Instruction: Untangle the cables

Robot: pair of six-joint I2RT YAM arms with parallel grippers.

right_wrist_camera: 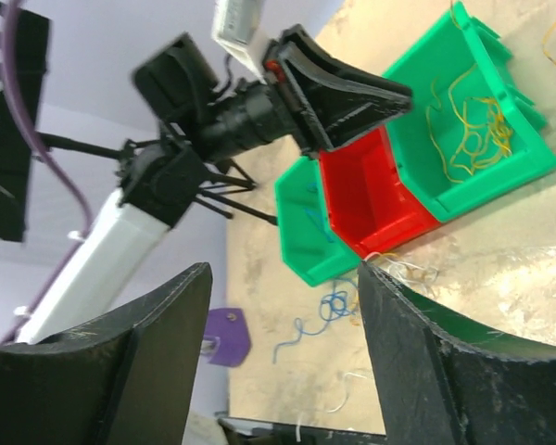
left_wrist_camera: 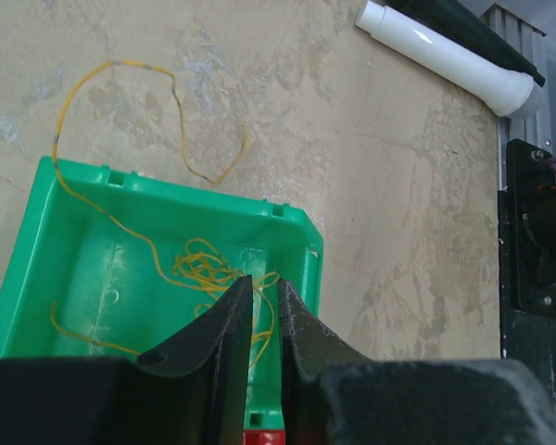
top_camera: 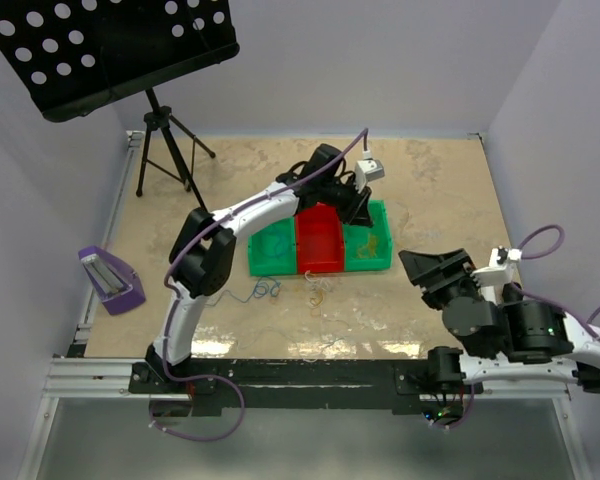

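Note:
A yellow cable (left_wrist_camera: 204, 269) lies bunched in the right green bin (left_wrist_camera: 167, 185), with one loop trailing over the rim onto the table. It also shows in the top view (top_camera: 372, 240) and the right wrist view (right_wrist_camera: 463, 130). My left gripper (left_wrist_camera: 264, 280) hovers over this bin (top_camera: 380, 262). Its jaws stand a narrow gap apart, and a yellow strand shows through the gap. A blue cable (top_camera: 265, 290) and a pale tangle (top_camera: 320, 290) lie on the table in front of the bins. My right gripper (right_wrist_camera: 283, 269) is wide open and empty at the right (top_camera: 420, 265).
A red bin (top_camera: 318, 240) sits between the right green bin and a left green bin (top_camera: 270, 245). A purple holder (top_camera: 115, 280) stands at the left edge. A music stand tripod (top_camera: 165, 140) stands at the back left. The right arm's white link (left_wrist_camera: 445, 56) shows beyond the bin.

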